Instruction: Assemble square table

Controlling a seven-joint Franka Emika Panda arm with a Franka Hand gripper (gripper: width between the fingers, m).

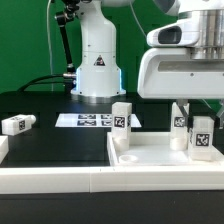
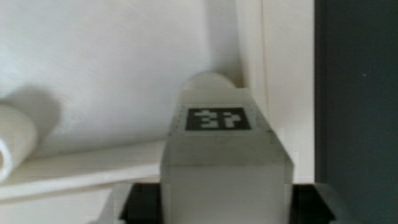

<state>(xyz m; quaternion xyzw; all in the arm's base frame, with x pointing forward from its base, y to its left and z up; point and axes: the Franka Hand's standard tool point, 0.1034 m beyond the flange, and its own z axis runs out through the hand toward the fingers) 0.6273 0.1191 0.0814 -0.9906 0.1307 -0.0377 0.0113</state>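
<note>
Confirm the grasp before you command any turn. The gripper (image 2: pixel 217 200) has its jaws pinching a white tagged leg (image 2: pixel 222 150). In the wrist view the block fills the gap between the two dark pads (image 2: pixel 134 205), with no space visible on either side. The leg stands upright between the jaws, and its lower end appears to rest on the square slab (image 1: pixel 150 160) directly beneath them. You cannot tell from these views whether it sits in the recess or on the rim. A neighbouring leg (image 1: pixel 181 121) stands just outside the jaws. A far leg (image 1: pixel 121 117) stands well apart from them on the same slab. A lying leg (image 1: pixel 18 124) rests on the black table (image 1: pixel 60 145), far from the jaws. Treat the step in hand as screwing the leg into its mount in the slab's corner. Check that both pads bear flat on opposite faces, because smooth plastic held on an edge is likely to swivel. Turn the leg in place about its upright axis, then let go. Do this before any sideways travel, since an early sideways move would probably knock the neighbouring leg. Keep the leg vertical between the jaws so that it stays square to its mount.
</note>
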